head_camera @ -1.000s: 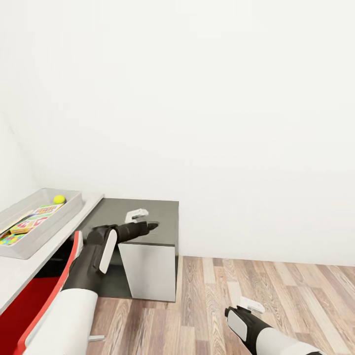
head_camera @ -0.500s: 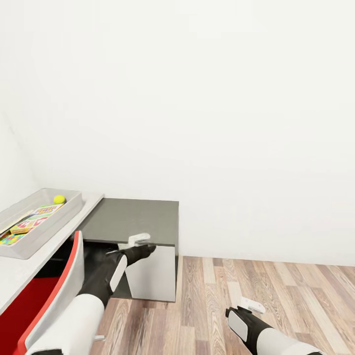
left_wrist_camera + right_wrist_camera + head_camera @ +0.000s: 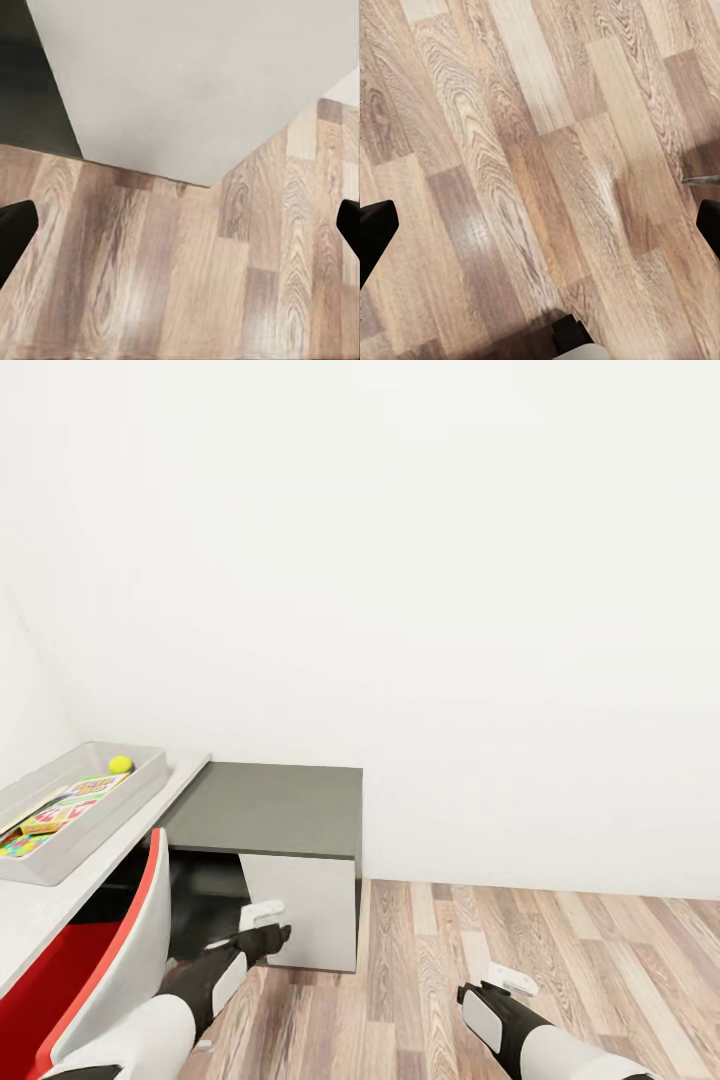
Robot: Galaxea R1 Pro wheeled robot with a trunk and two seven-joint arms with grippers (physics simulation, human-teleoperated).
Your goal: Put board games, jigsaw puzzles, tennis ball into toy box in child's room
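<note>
The light-grey toy box [image 3: 100, 828] sits on the pale top of the table [image 3: 45, 920] at the far left of the head view. Inside it lie the yellow-green tennis ball [image 3: 120, 764], printed board games [image 3: 82, 797] and a corner of a multicoloured jigsaw puzzle [image 3: 16, 845]. My left gripper [image 3: 283, 933] hangs low in front of the desk's white panel, open and empty; in the left wrist view its fingertips [image 3: 15, 232] stand wide apart over the wood floor. My right gripper [image 3: 463, 992] is low at the right, open and empty, with spread fingertips [image 3: 375, 234] over the floor.
The table's lower dark-grey section [image 3: 270, 808] stands against the white wall, with a white-grey side panel [image 3: 305, 910] below it. A red chair with a pale shell [image 3: 95, 970] is at the bottom left. Wood flooring [image 3: 560, 960] stretches to the right.
My left arm has dropped from above the dark-grey section to near the floor in front of the white panel. The right arm and the toy box have not moved.
</note>
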